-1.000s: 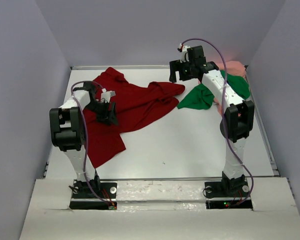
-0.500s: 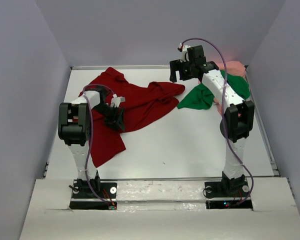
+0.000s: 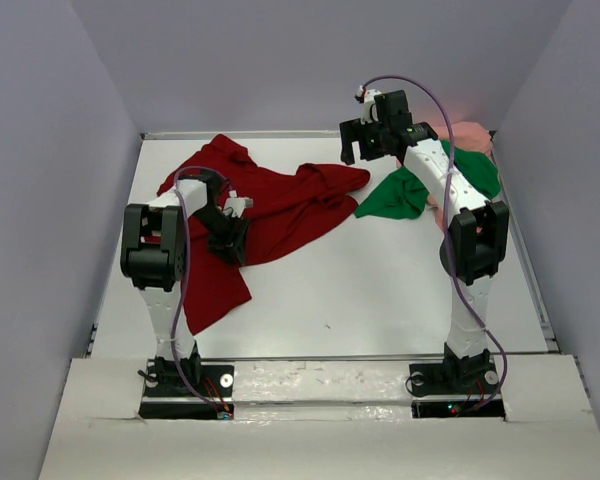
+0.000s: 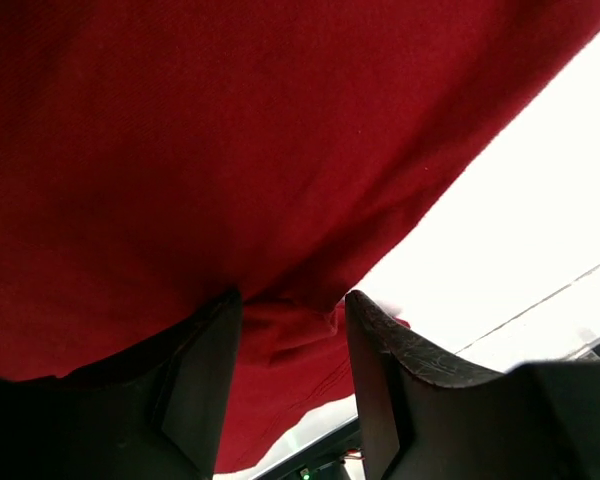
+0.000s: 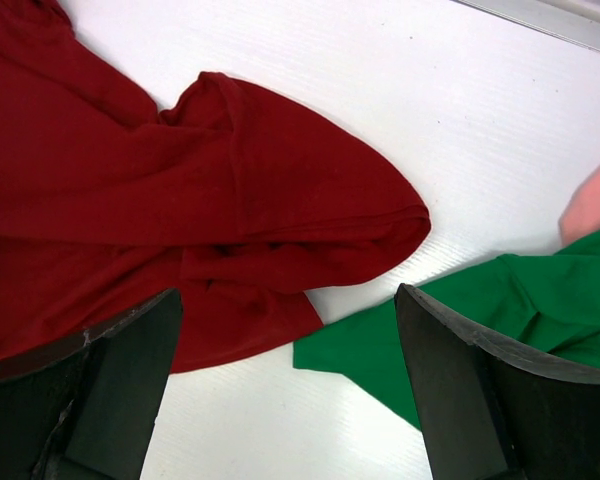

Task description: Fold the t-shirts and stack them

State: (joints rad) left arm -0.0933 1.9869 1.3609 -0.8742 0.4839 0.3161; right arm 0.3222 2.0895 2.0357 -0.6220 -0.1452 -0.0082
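Observation:
The dark red t-shirt (image 3: 280, 205) lies spread and rumpled over the left half of the table. My left gripper (image 3: 232, 245) is pressed down at its front edge. In the left wrist view the red cloth (image 4: 230, 150) fills much of the frame, and the left gripper (image 4: 292, 300) is open, its jaws standing either side of a raised fold. My right gripper (image 3: 365, 150) hangs wide open above the back of the table, over the red sleeve (image 5: 180, 190) and a corner of the green t-shirt (image 5: 520, 300). The green t-shirt (image 3: 395, 197) lies crumpled at the back right, with the pale pink t-shirt (image 3: 470, 133) behind it.
Grey walls (image 3: 50, 150) close in the white table (image 3: 380, 290) on the left, right and back. A metal rail (image 3: 280, 134) runs along the far edge. Both arm bases (image 3: 185, 385) are bolted at the near edge.
My left arm has swung right and inward over the red t-shirt, and its gripper has come down onto the cloth with the jaws slightly narrower. The right arm has not moved.

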